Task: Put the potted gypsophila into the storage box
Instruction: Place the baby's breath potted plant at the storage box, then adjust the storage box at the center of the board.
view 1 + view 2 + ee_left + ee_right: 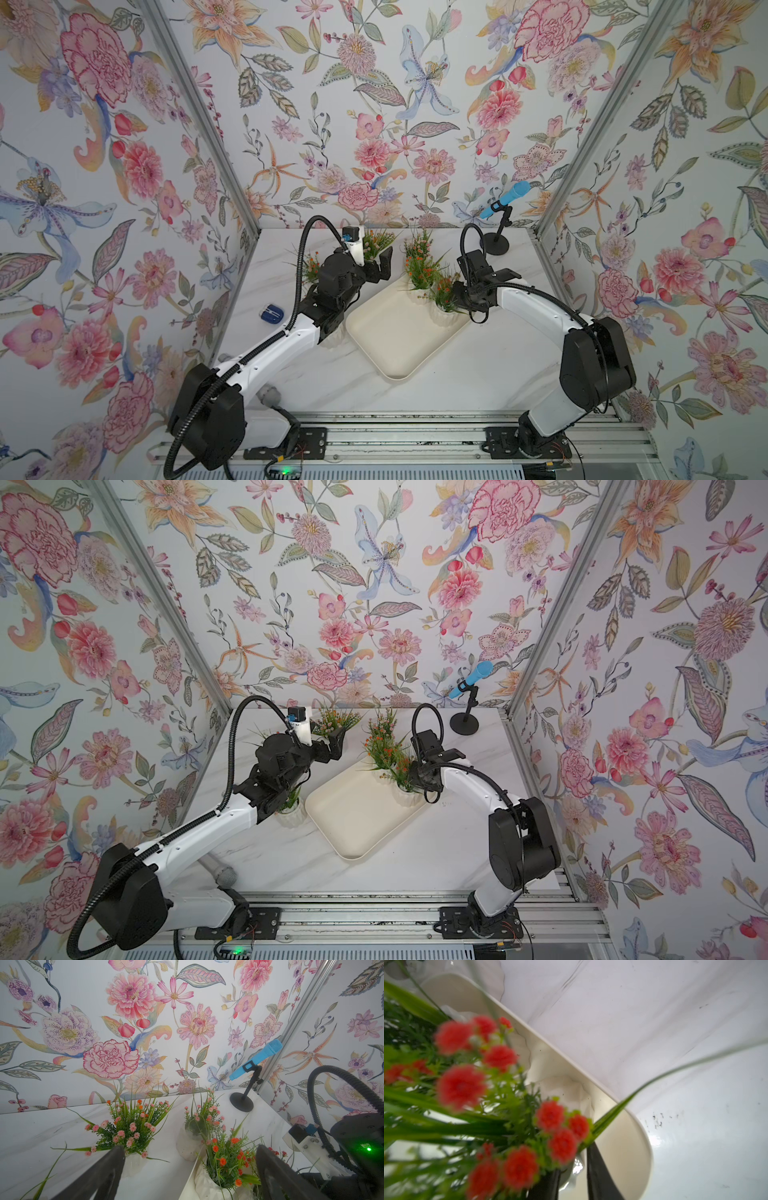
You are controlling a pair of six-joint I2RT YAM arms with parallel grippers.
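Note:
The storage box [395, 353] lies slanted mid-table, seen in both top views. Two potted gypsophila stand in its far right corner: an orange-bloomed one [419, 270] and a red-bloomed one [444, 293]. My right gripper [459, 291] is down at the red one. In the right wrist view its jaws [571, 1159] stand slightly apart astride that pot's white rim [576, 1167], inside the box's rim [571, 1068]. My left gripper [379, 266] hangs open and empty just beyond the box's far left side, in front of a pink-bloomed plant [128, 1130].
Other pots stand outside the box: one behind it [417, 245], one left of my left wrist [309, 268], one under my left forearm [291, 812]. A blue microphone on a black stand [505, 199] is at the back right. A small blue object [272, 312] lies far left.

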